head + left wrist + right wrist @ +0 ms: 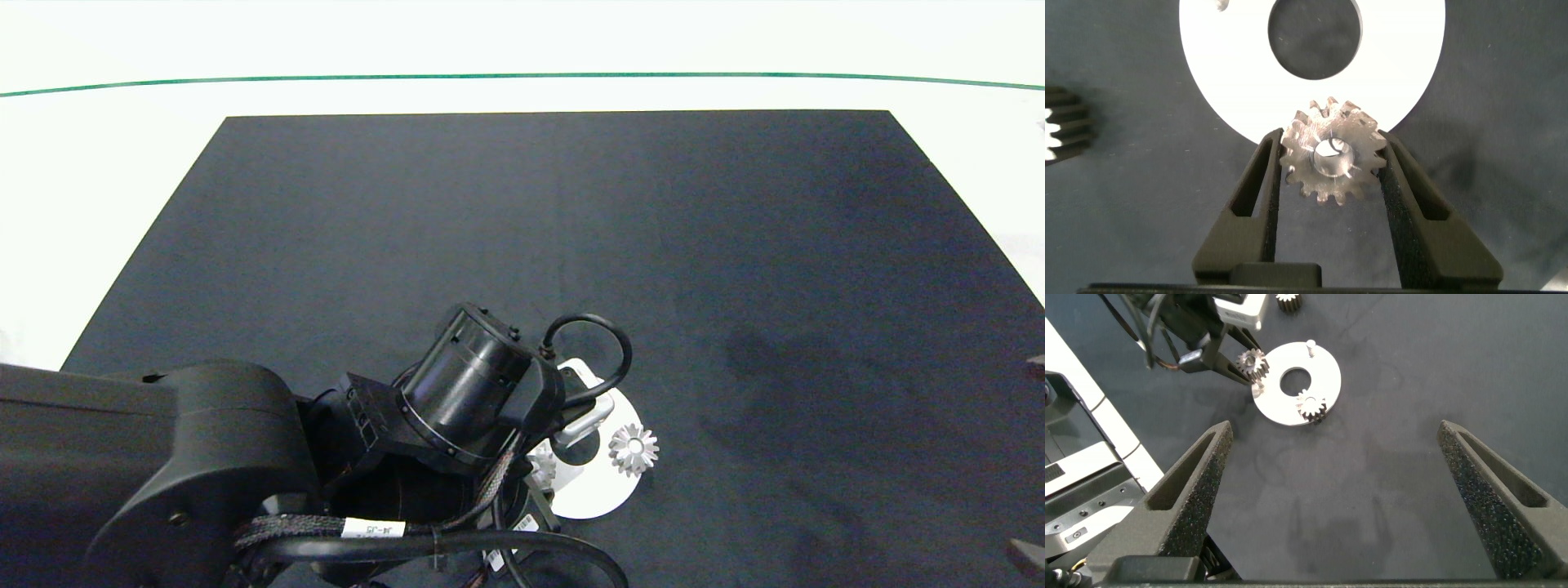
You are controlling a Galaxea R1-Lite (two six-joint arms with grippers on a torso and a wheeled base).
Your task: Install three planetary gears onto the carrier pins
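Black mat (pixel 735 245) lies bare beyond disc (pixel 1208 65); left gripper (pixel 1331 163) clamps gear (pixel 1331 153) at its rim.

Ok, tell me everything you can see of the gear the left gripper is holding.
The held planetary gear is small, silvery metal with a scuffed face, a ring of teeth and a round centre hole. It is clamped flat between the left gripper's two dark fingers, over the edge of the white carrier disc. A pin appears to show through its hole, but whether it is seated cannot be told.
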